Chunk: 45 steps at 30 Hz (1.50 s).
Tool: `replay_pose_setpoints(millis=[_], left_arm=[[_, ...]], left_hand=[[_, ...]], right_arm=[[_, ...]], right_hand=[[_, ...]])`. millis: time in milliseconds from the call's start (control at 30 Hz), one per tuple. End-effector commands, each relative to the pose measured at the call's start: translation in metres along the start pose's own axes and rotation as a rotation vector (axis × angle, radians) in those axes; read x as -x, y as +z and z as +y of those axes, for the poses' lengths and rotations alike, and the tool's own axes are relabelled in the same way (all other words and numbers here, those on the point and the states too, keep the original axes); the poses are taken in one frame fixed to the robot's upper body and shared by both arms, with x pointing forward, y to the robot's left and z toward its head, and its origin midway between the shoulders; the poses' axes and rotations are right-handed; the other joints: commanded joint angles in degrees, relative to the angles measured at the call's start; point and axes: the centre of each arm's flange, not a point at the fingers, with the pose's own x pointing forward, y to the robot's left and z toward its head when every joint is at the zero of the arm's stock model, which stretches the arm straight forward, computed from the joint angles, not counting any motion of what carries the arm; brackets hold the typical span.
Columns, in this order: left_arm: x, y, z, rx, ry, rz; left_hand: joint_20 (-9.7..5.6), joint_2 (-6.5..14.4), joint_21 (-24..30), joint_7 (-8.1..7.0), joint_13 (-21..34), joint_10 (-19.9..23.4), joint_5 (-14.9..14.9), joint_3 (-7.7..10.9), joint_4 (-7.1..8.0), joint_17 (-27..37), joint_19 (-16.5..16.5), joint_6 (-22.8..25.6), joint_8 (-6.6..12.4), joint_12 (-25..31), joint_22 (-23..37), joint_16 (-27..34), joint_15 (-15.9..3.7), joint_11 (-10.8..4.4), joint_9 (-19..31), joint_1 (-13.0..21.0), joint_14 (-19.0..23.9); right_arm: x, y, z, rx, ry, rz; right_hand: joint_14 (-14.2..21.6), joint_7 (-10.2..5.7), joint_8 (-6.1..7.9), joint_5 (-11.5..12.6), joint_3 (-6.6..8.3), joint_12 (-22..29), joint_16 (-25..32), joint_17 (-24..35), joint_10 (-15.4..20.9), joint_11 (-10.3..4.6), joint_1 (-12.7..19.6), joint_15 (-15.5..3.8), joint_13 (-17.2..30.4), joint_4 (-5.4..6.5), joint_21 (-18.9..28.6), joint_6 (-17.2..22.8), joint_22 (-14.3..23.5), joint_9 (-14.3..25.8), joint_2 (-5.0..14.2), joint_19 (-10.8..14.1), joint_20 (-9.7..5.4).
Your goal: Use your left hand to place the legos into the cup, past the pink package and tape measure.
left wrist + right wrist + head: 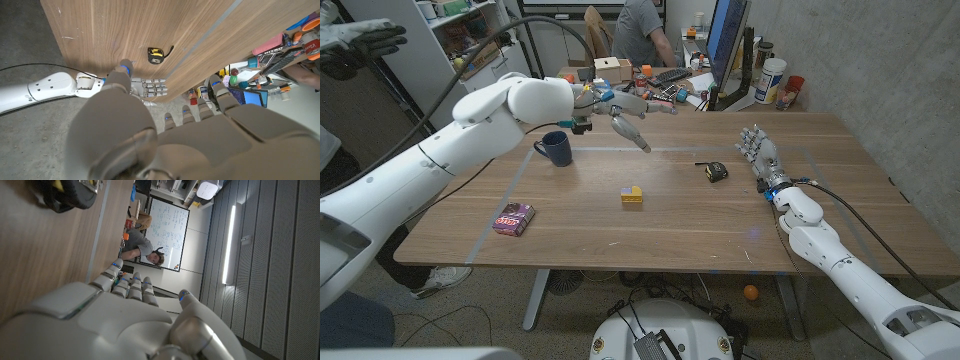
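Observation:
The legos (632, 194), a small yellow and orange block, sit on the wooden table (670, 235) near its middle. A dark blue cup (553, 148) stands upright at the back left. My left hand (618, 113) hovers above the table to the right of the cup and behind the legos, fingers spread and holding nothing; the left wrist view shows its palm (190, 135). The pink package (513, 218) lies front left. The black and yellow tape measure (717, 171) (155, 55) lies right of the legos. My right hand (760, 155) (150, 89) (135, 315) stands near the right edge, fingers straight and empty.
Behind the table's far edge is a cluttered desk (660, 85) with a monitor (725, 45), a keyboard and bottles, and a person (640, 30) sits there. Strips of tape mark a rectangle on the tabletop. A shelf (470, 40) stands at the back left.

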Motion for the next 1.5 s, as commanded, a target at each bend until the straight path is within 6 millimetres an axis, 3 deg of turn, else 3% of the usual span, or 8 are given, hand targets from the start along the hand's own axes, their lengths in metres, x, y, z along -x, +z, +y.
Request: replay_pose_setpoints(millis=[33, 167, 333, 600, 800, 1100, 1500], left_arm=[[-0.009, -0.004, -0.014, 0.012, -0.080, 0.011], [-0.013, -0.004, -0.019, -0.003, -0.110, 0.021], [-0.016, -0.006, -0.024, -0.004, -0.158, 0.034], [-0.021, -0.006, -0.029, -0.017, -0.204, 0.049], [-0.025, -0.007, -0.032, -0.015, -0.228, 0.048], [-0.028, -0.008, -0.040, -0.034, -0.269, 0.067], [-0.036, -0.012, -0.051, -0.080, -0.312, 0.103]], left_hand=[[0.43, -0.6, -0.3, 0.03, 0.2, 0.9, 0.2, -1.33, 0.65, 0.2, 0.3, 0.2, 0.46, 0.9, 0.2, 0.9, -0.85, -0.37, 0.3, -0.8, 0.7], [-0.25, 0.9, -0.5, -0.10, 0.3, 1.1, -0.3, -1.56, 1.11, 0.4, 0.4, 0.8, 0.80, 1.1, 0.2, 1.1, -2.32, -1.81, 0.3, -0.7, 1.3], [-0.59, 2.9, -1.6, -0.15, 0.5, -0.8, -1.8, -1.40, 1.06, 0.6, -1.9, 0.2, 0.72, 0.7, 0.3, 0.8, -1.35, -0.63, 0.3, 0.5, -0.2], [-0.56, 4.5, -1.8, -0.14, 0.7, -2.0, -3.0, -1.17, 0.88, 0.7, -2.2, -1.1, 0.47, 0.5, 0.4, 0.7, -0.46, 0.11, 0.3, 1.6, -1.0], [-1.38, 4.9, -1.9, -0.13, 0.8, -2.3, -3.7, -1.27, 0.81, 0.8, -2.0, -1.5, 0.46, 0.7, 0.4, 0.8, -0.19, 0.79, 0.3, 1.9, -1.2], [-0.61, 5.3, -1.8, -0.10, 0.9, -2.3, -4.6, -1.48, 0.60, 0.8, -1.6, -1.2, 0.79, 0.9, 0.3, 1.0, -0.31, 0.36, 0.3, 2.5, -0.9], [-1.17, 5.9, -2.0, -0.13, 1.0, -3.1, -5.4, -1.49, 0.19, 0.8, -1.9, -0.8, 1.05, 0.9, 0.3, 0.9, -0.51, -0.30, 0.4, 3.7, -1.4]], right_arm=[[0.002, -0.001, 0.000, 0.000, -0.003, 0.002], [0.002, 0.000, 0.000, 0.000, -0.004, 0.001], [0.002, 0.000, 0.000, 0.000, -0.007, 0.000], [0.000, -0.001, 0.000, -0.002, -0.005, 0.001], [0.000, -0.003, -0.001, -0.005, -0.007, 0.005], [0.000, -0.005, -0.002, -0.003, -0.014, 0.010], [-0.006, -0.006, 0.000, -0.005, -0.012, 0.013]], right_hand=[[0.1, 0.32, 0.43, 0.3, -0.05, 0.5, 0.4, 0.1, 0.1, 0.28, -0.5, 0.35, 0.2, -0.02, 0.5, -0.1, 0.3, 0.2, -0.09, 0.1, 0.35], [0.1, 0.13, 0.50, 0.4, -0.11, 0.5, 0.4, 0.0, 0.1, 0.30, -0.6, 0.47, 0.2, -0.02, 0.5, 0.0, 0.3, 0.2, -0.12, 0.1, 0.45], [0.3, 0.69, 0.72, 0.4, -0.26, 0.7, 0.4, 0.0, 0.7, 0.40, -0.7, 0.50, 0.1, -0.03, 0.5, 0.7, 0.3, 0.2, -0.22, 0.1, 0.45], [0.4, 0.79, 0.73, 0.5, -0.40, 0.7, 0.4, 0.0, 0.8, 0.38, -0.8, 0.56, 0.1, -0.04, 0.5, 0.8, 0.3, 0.2, -0.30, 0.2, 0.47], [0.4, 0.74, 0.71, 0.6, -0.47, 0.7, 0.4, 0.0, 0.8, 0.36, -0.9, 0.52, 0.1, -0.04, 0.5, 0.9, 0.3, 0.2, -0.33, 0.2, 0.50], [0.5, 0.70, 0.68, 0.6, -0.57, 0.7, 0.4, 0.0, 0.9, 0.40, -1.0, 0.61, 0.1, -0.03, 0.5, 0.9, 0.3, 0.2, -0.33, 0.2, 0.54], [0.5, 0.72, 0.62, 0.7, -0.70, 0.7, 0.4, 0.0, 0.9, 0.47, -1.1, 0.66, 0.1, -0.03, 0.5, 0.9, 0.3, 0.2, -0.35, 0.2, 0.54]])
